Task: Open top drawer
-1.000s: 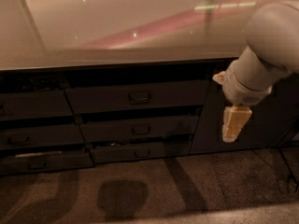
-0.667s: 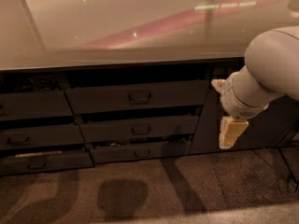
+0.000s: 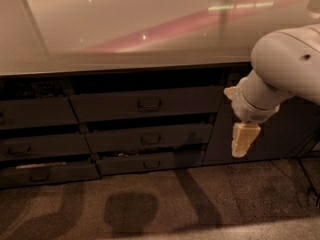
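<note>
Looking below the desk (image 3: 125, 29), I judge the task barely begun. The top drawer (image 3: 110, 106) sits just under its edge and seems fully shut, so nothing inside it shows. My gripper (image 3: 244, 143) hangs to the drawer's right, before the cabinet door (image 3: 285, 139). Its fingers (image 3: 245, 134) are wide open, holding nothing. Reaching and pulling the small loop handle (image 3: 149, 103) is all still to do.
</note>
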`<state>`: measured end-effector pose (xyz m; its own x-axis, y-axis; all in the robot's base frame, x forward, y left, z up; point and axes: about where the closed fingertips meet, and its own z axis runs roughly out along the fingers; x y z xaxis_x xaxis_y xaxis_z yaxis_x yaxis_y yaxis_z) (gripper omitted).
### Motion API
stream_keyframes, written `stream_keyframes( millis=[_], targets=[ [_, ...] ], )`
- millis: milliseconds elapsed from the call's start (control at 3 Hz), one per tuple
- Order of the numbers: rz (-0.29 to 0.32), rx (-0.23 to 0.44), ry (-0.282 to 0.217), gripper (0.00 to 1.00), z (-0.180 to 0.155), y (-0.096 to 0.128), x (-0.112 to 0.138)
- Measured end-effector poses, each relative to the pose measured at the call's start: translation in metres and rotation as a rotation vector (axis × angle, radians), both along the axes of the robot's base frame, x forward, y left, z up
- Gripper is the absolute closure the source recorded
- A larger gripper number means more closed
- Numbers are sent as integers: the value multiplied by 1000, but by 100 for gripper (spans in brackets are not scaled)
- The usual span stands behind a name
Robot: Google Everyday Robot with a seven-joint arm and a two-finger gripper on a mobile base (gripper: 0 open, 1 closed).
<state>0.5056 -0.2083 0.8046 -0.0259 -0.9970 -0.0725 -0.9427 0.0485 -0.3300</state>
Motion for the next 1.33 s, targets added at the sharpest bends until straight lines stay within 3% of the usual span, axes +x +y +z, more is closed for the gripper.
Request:
stream_keyframes(
  millis=[333, 667, 1000, 1333],
  targets=[
    [-54, -3, 126, 0, -60, -28, 53],
    [-70, 2, 187, 0, -102, -39, 81],
    [-70, 3, 186, 0, -102, -39, 81],
    [-27, 24, 163, 0, -105, -29, 79]
  ],
)
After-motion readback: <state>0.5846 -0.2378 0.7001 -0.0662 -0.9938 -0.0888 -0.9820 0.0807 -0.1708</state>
